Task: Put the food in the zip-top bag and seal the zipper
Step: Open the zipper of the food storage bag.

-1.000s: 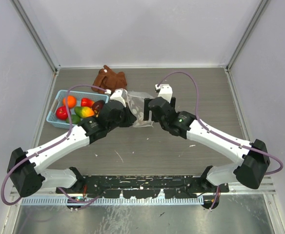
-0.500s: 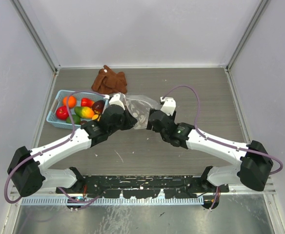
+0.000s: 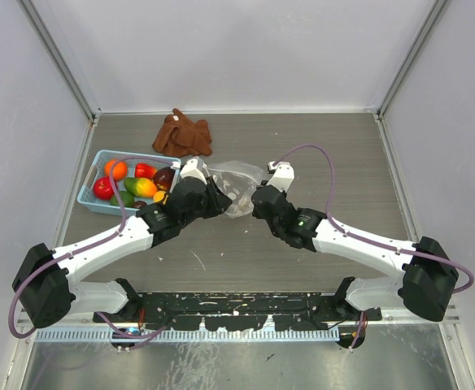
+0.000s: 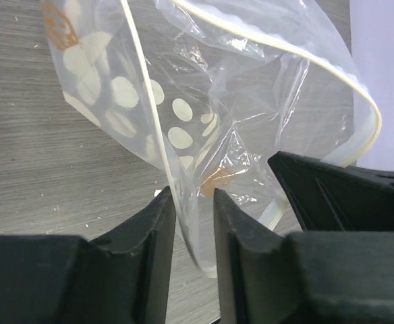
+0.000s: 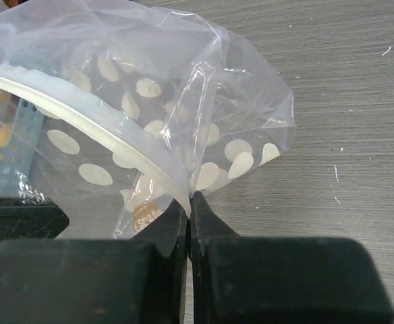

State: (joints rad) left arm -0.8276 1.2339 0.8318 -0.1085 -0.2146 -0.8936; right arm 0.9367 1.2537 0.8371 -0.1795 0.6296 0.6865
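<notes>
The zip-top bag, clear with white dots, lies crumpled between my two grippers at mid-table. My right gripper is shut on the bag's mouth edge, where the pale zipper runs into its fingertips. My left gripper stands slightly open; the bag's film and zipper strip hang in the gap between its fingers, unclamped. The mouth of the bag gapes in a loop. The food, orange, red, yellow-green and dark purple pieces, sits in the blue basket to the left. In the top view, the left gripper and right gripper flank the bag.
A brown cloth lies at the back, behind the basket and bag. Grey walls enclose the table on the left, right and far sides. Both arms reach inward from the near edge and nearly meet at the bag.
The right gripper has closed onto the bag's mouth edge after moving in. The left gripper, shut on the bag earlier, has opened a little.
</notes>
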